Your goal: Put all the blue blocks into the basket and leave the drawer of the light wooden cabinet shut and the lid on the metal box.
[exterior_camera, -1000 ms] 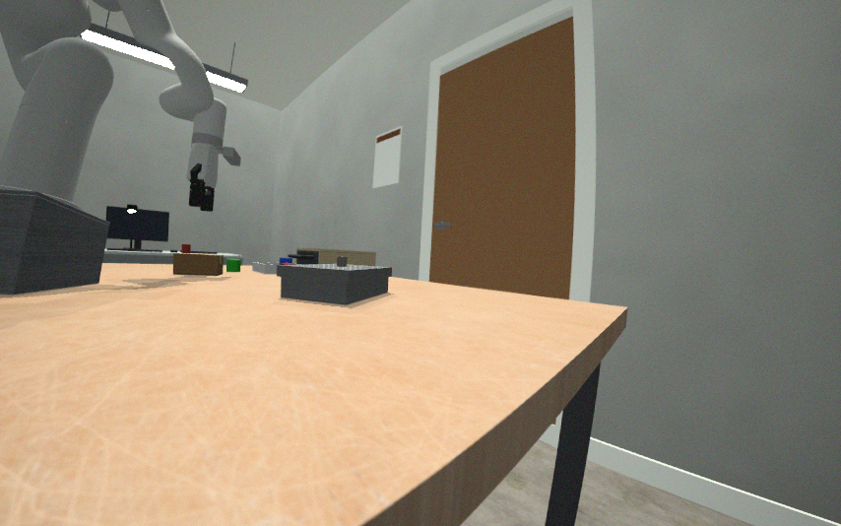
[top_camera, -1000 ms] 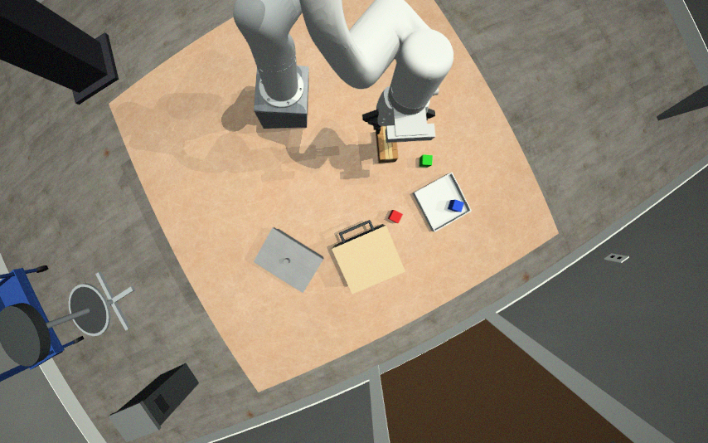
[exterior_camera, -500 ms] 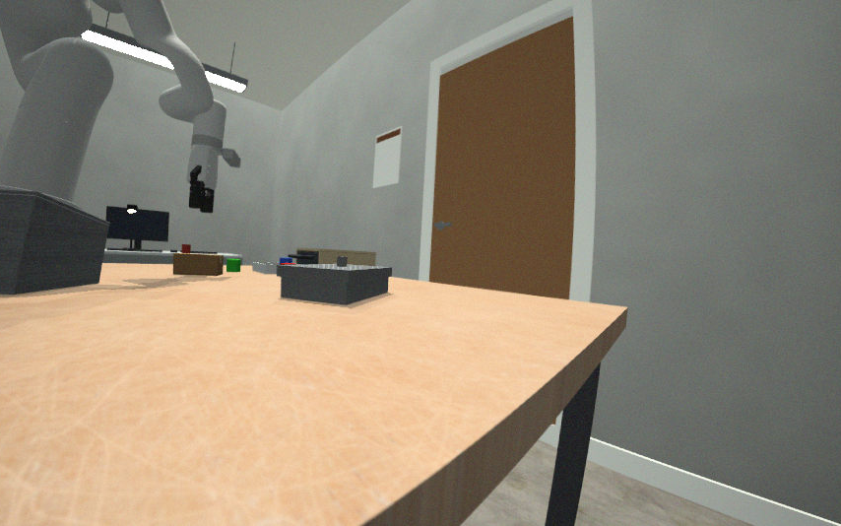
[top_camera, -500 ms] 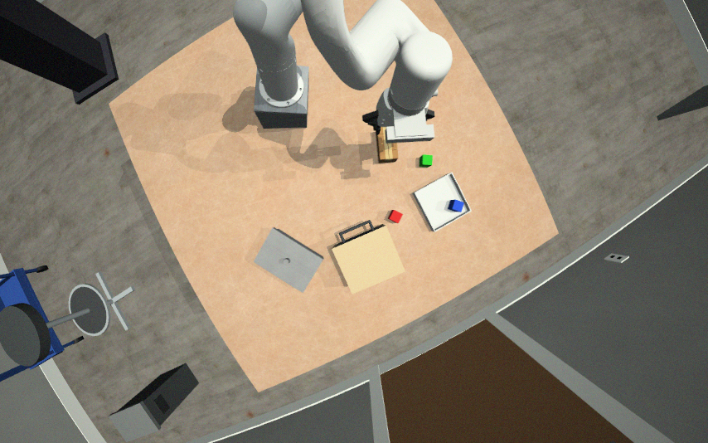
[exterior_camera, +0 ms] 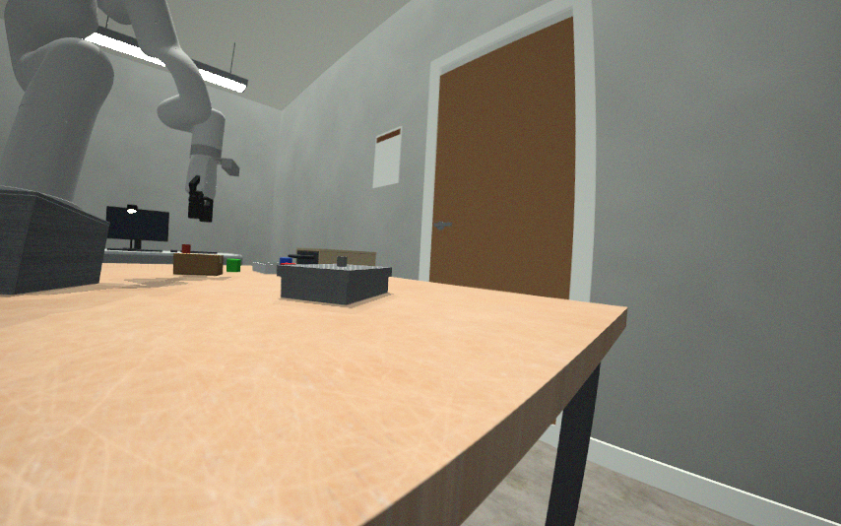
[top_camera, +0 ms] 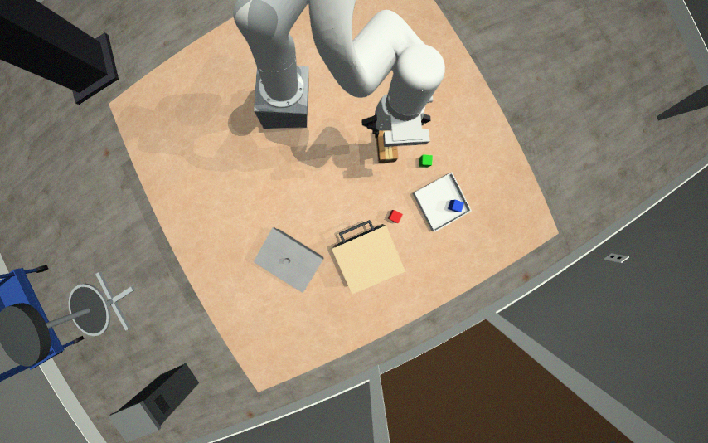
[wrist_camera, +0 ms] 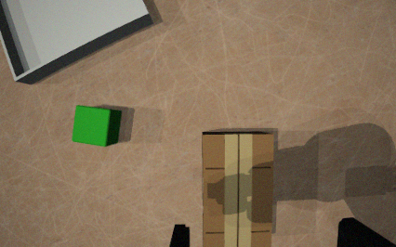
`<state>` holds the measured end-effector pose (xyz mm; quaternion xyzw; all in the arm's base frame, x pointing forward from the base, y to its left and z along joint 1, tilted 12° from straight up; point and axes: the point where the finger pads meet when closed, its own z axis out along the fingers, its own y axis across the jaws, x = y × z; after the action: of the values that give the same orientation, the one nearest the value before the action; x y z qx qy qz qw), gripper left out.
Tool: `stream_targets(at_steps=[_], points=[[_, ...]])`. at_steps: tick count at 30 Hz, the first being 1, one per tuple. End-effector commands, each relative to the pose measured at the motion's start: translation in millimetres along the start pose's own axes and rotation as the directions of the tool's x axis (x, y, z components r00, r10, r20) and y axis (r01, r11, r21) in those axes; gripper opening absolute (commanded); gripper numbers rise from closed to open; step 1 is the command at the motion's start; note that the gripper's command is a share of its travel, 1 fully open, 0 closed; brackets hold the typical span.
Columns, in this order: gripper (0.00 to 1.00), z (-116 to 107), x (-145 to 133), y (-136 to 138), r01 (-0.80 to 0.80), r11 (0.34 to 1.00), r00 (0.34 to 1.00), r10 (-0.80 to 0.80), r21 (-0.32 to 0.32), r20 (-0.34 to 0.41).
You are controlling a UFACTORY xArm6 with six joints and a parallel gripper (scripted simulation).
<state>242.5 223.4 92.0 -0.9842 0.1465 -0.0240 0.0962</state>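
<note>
You have one blue block (top_camera: 456,206) (exterior_camera: 286,260) inside the white basket (top_camera: 423,211) (exterior_camera: 264,267) (wrist_camera: 85,48), near a corner. Your gripper (top_camera: 397,119) (exterior_camera: 200,205) (wrist_camera: 263,227) is nearly all the way open, holding nothing, high above the brown box (top_camera: 388,155) (exterior_camera: 197,263) (wrist_camera: 214,200). You seem to be starting a search there. Next, go down straight with a finger on each side. Watch the small green block (exterior_camera: 185,248) that sits beside it. You can't see inside the brown box, the cabinet (top_camera: 367,258) (exterior_camera: 346,256) or the lidded metal box (exterior_camera: 312,285). The arm hides part of the brown box from above.
</note>
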Motion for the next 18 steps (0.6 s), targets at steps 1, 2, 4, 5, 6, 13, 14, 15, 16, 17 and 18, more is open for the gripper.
stream_targets(at_steps=[1, 2, 4, 5, 6, 13, 14, 15, 16, 17, 18], points=[[0.90, 17.5, 1.0, -2.1, 0.000, 1.000, 1.000, 0.000, 0.003, -0.001], [0.90, 21.0, 1.0, -2.2, 0.000, 1.000, 1.000, 0.000, 0.003, -0.001], [0.90, 27.8, 1.0, -2.2, 0.000, 1.000, 1.000, 0.000, 0.003, -0.001], [0.90, 31.1, 1.0, -2.3, 0.000, 1.000, 1.000, 0.000, 0.003, -0.001], [0.90, 34.4, 1.0, -2.3, 0.000, 1.000, 1.000, 0.000, 0.003, -0.001], [0.90, 49.5, 1.0, -2.5, 0.000, 1.000, 1.000, 0.000, 0.004, -0.001], [0.90, 52.2, 1.0, -2.5, 0.000, 1.000, 1.000, 0.000, 0.003, -0.001], [0.90, 54.7, 1.0, -2.5, 0.000, 1.000, 1.000, 0.000, 0.004, -0.001], [0.90, 57.2, 1.0, -2.5, 0.000, 1.000, 1.000, 0.000, 0.003, -0.001], [0.90, 59.3, 1.0, -2.6, 0.000, 1.000, 1.000, 0.000, 0.004, -0.001], [0.90, 61.4, 1.0, -2.6, 0.000, 1.000, 1.000, 0.000, 0.004, -0.001]])
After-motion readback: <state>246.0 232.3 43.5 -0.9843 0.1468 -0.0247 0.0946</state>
